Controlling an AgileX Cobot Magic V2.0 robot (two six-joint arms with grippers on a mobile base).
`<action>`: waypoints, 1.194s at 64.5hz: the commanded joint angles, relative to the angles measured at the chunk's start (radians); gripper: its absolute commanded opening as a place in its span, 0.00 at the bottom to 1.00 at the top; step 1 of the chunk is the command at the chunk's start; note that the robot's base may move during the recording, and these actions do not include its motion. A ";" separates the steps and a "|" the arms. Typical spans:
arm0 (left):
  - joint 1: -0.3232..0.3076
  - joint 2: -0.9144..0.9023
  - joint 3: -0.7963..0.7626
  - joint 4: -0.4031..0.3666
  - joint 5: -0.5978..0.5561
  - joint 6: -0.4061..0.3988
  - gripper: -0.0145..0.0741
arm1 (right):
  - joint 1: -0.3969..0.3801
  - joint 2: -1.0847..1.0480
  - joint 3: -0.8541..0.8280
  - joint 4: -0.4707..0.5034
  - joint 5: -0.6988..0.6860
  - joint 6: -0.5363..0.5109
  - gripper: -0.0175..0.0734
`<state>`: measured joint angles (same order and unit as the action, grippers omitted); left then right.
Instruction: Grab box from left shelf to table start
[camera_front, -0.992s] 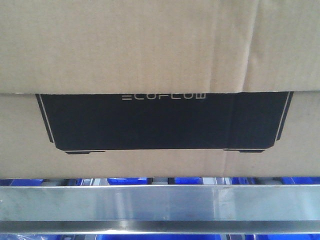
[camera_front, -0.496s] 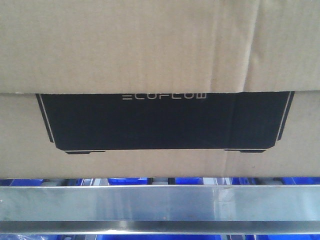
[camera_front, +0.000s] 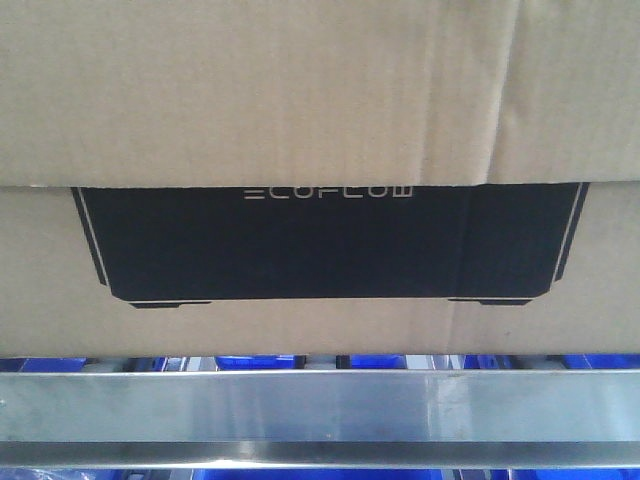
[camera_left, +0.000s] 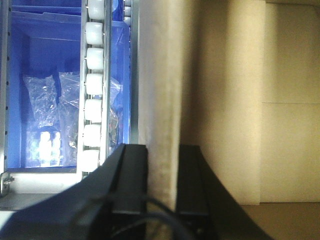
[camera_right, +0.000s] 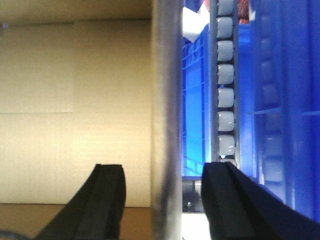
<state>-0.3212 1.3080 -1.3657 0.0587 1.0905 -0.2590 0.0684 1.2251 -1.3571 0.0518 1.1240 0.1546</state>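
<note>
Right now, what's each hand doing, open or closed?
Left hand: fingers flank the box's side wall; grip cannot be told.
Right hand: open, gaps beside the box's side wall.

Brown corrugated box (camera_front: 300, 90) with black panel (camera_front: 330, 250), silver-grey brushed shelf rail (camera_front: 320, 405), blue bins (camera_left: 45, 60), white rollers (camera_left: 94, 70)

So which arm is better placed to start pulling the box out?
Left, probably: the left claw is closed on the box's side wall; the right claw stands open astride the other side wall, gripping nothing.

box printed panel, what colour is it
The panel on the box is black with pale lettering, best in the front-facing view.
</note>
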 joint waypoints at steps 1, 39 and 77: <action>-0.007 -0.024 -0.032 -0.012 -0.049 -0.012 0.05 | 0.001 -0.017 -0.037 -0.018 -0.048 0.020 0.69; -0.007 -0.024 -0.032 -0.012 -0.049 -0.012 0.05 | 0.047 -0.003 -0.037 -0.064 -0.026 0.051 0.69; -0.007 -0.024 -0.032 -0.012 -0.049 -0.012 0.05 | 0.047 -0.003 -0.037 -0.064 -0.025 0.050 0.32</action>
<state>-0.3212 1.3080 -1.3657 0.0587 1.0905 -0.2590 0.1174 1.2420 -1.3570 -0.0069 1.1455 0.2035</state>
